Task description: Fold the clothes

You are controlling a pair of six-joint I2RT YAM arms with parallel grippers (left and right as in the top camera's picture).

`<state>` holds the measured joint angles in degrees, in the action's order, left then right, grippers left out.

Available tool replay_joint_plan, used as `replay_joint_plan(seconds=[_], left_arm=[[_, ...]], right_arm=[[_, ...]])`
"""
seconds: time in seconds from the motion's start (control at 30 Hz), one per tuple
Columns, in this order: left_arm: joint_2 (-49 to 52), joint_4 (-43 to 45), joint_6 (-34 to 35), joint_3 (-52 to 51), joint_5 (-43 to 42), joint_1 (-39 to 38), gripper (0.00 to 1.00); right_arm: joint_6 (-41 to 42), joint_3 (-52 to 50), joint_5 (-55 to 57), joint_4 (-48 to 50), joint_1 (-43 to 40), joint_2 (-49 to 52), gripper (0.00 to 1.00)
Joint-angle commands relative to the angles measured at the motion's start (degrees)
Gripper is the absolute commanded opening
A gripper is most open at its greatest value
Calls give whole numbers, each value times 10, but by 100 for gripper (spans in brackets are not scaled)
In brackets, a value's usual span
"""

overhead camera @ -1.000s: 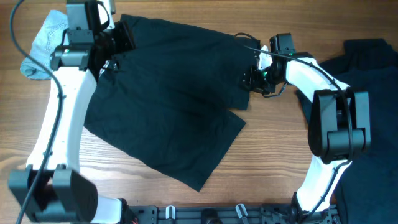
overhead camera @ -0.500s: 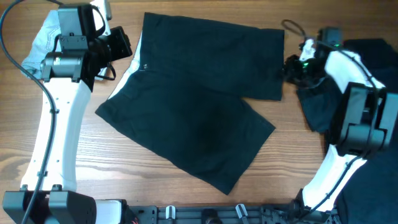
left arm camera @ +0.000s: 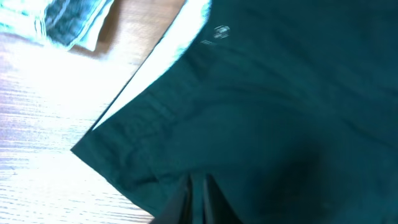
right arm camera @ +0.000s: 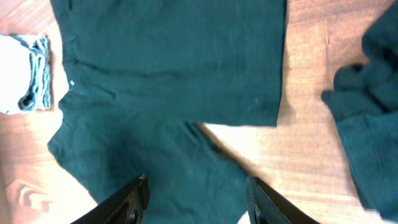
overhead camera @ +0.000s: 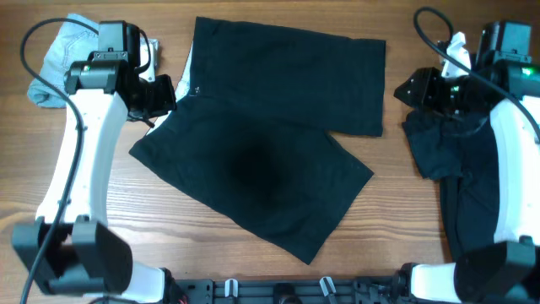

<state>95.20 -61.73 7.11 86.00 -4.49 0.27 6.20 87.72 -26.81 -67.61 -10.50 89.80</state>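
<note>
A pair of dark teal shorts [overhead camera: 270, 143] lies spread flat on the wooden table, with one leg pointing right and the other toward the front. A strip of white lining shows at the waist. My left gripper [overhead camera: 162, 91] hovers at the waistband's left edge. In the left wrist view its fingers [left arm camera: 199, 186] are shut, high above the shorts [left arm camera: 280, 112], with no cloth seen between them. My right gripper [overhead camera: 419, 86] is open and empty, raised to the right of the leg hem. Its wide fingers [right arm camera: 196, 193] look down on the shorts [right arm camera: 174, 68].
A folded light blue-grey garment [overhead camera: 55, 63] lies at the back left and shows in both wrist views [left arm camera: 62, 18] [right arm camera: 25, 81]. A pile of dark clothes [overhead camera: 472, 169] covers the right side of the table [right arm camera: 373, 106]. Bare wood [overhead camera: 405, 219] lies around the shorts.
The shorts slid right and were spread flat. My right gripper let go of the leg hem, opened and drew back to the right. My left gripper moved a little toward the front along the waist.
</note>
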Motion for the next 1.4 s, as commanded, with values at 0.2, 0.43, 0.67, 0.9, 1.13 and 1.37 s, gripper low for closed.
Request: replay_joint_plan(seconds=[0.2, 0.43, 0.67, 0.9, 1.13, 1.37], left_arm=[[35, 31, -3, 3, 14, 15, 20], [35, 37, -3, 3, 13, 15, 27], [35, 34, -3, 3, 13, 15, 27], [35, 34, -3, 3, 14, 15, 31], [35, -23, -3, 3, 18, 36, 30], [35, -130, -1, -8, -16, 110, 23]], right_arm=[[25, -240, 74, 50, 26, -10, 60], [16, -442, -12, 269, 26, -10, 58], [44, -501, -44, 391, 25, -10, 5], [99, -423, 28, 467, -31, -10, 4], [112, -345, 28, 359, -53, -47, 61], [105, -306, -16, 221, -53, -197, 70]])
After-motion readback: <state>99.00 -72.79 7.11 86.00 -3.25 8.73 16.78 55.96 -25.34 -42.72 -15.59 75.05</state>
